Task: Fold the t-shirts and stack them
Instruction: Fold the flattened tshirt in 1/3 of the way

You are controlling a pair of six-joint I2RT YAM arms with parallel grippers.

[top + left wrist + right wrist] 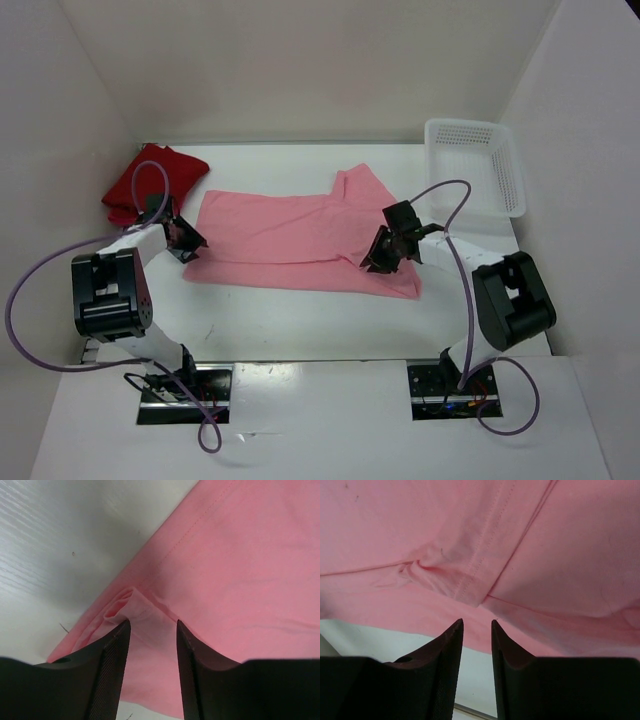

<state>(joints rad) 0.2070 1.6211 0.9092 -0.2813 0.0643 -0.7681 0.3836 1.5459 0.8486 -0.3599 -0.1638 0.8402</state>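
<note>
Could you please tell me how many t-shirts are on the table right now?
2: a pink shirt partly folded in the middle of the table, and a red shirt bunched at the far left. The bunched one may hide another.

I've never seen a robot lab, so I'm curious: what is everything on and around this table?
pink t-shirt: one, light pink, partly folded mid-table
red cloth pile: one, dark red, far left corner; number of shirts unclear
basket: one, white, perforated, far right corner
table: one, white
left arm, right arm: two, black and white, near edge
left pincer: black, open, at the shirt's left edge
right pincer: black, open, at the shirt's right edge
</note>
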